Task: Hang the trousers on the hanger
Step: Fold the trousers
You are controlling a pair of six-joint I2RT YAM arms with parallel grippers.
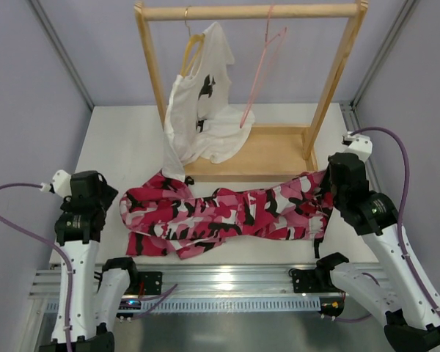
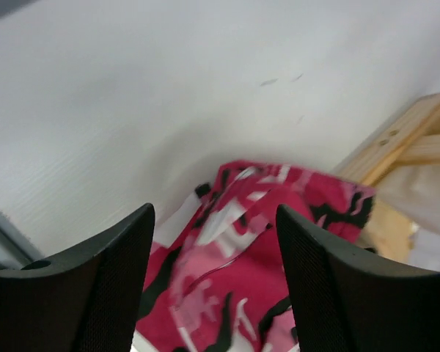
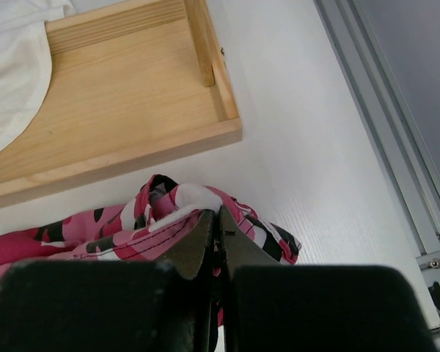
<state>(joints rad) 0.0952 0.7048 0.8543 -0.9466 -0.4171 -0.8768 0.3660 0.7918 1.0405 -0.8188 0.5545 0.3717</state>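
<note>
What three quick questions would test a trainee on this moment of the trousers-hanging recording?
1. True or false: the right jaws are shut on the trousers.
2. What hangs on the wooden hanger? A) the white T-shirt B) the trousers C) nothing
3. Fill in: the left jaws, over the trousers' other end, are ____.
Key: 1 true; 2 A; 3 open.
</note>
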